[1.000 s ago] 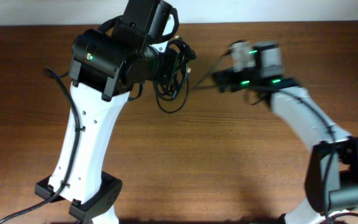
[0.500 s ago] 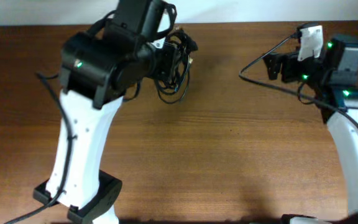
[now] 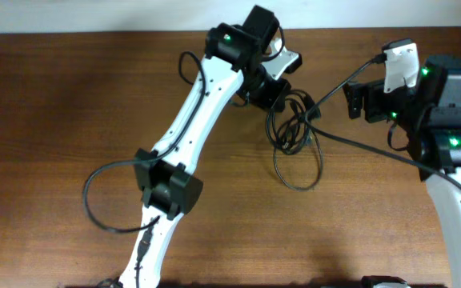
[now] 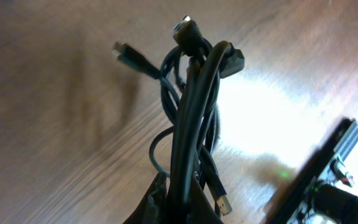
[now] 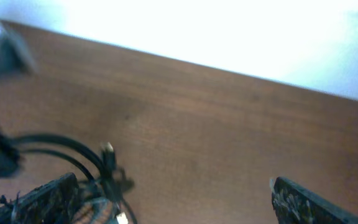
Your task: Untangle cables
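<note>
Clearly the cables (image 3: pixel 296 122) form one knotted clump at the far middle of the table (image 3: pixel 70 120), the upper part lifted off the wood and the lower loops hanging above it toward the near side. The left wrist view shows several strands twisted round one another, with small plugs poking free at the top and sides. The left gripper (image 3: pixel 275 86) is pinched tight on the clump's neck, so it serves as the anchor. The right gripper (image 3: pixel 352 98) hangs near the clump, on its right, jaws spread wide and holding nothing. The sensible move, I judge, is for the right claw to take one free plug end or the outermost loop, not the thick middle, and draw it slowly sideways while the left holds firm. Tugging a crossed strand would likely cinch the knot. A thin black lead by the right wrist may be the arm's own, so it is best avoided.
</note>
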Action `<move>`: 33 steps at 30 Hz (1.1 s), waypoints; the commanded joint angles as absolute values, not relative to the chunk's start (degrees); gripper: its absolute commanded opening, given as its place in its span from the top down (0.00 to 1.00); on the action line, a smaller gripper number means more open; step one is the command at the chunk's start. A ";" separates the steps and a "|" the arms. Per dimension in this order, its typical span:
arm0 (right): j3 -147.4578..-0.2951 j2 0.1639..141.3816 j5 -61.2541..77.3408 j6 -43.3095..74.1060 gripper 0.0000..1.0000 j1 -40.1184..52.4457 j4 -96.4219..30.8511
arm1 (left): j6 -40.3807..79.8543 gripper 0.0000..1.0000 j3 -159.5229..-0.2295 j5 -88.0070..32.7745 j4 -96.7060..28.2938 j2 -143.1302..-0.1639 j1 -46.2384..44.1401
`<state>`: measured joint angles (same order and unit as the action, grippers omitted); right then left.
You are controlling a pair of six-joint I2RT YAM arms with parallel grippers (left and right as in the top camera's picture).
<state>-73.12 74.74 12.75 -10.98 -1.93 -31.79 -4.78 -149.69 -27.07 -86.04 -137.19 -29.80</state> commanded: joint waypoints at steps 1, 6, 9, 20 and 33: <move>-73.21 74.85 10.68 -11.77 0.02 -1.93 -33.15 | -5.23 1.00 -150.36 -22.87 -85.82 -137.64 -26.76; -73.19 75.61 10.98 -10.46 0.02 -1.87 -34.83 | -2.11 0.01 -150.36 -11.09 -87.53 -137.69 -22.68; -73.17 76.49 13.21 -10.48 0.02 -1.39 -36.18 | -2.09 0.01 -151.22 -11.09 -87.70 -137.56 -22.59; -70.65 98.43 12.19 -9.65 0.01 12.36 -37.10 | -0.62 0.01 -167.78 -10.17 -96.73 -136.94 -23.79; -69.63 108.88 7.86 -8.10 0.00 14.17 -38.83 | -0.64 0.01 -168.86 -8.95 -96.73 -134.21 -24.62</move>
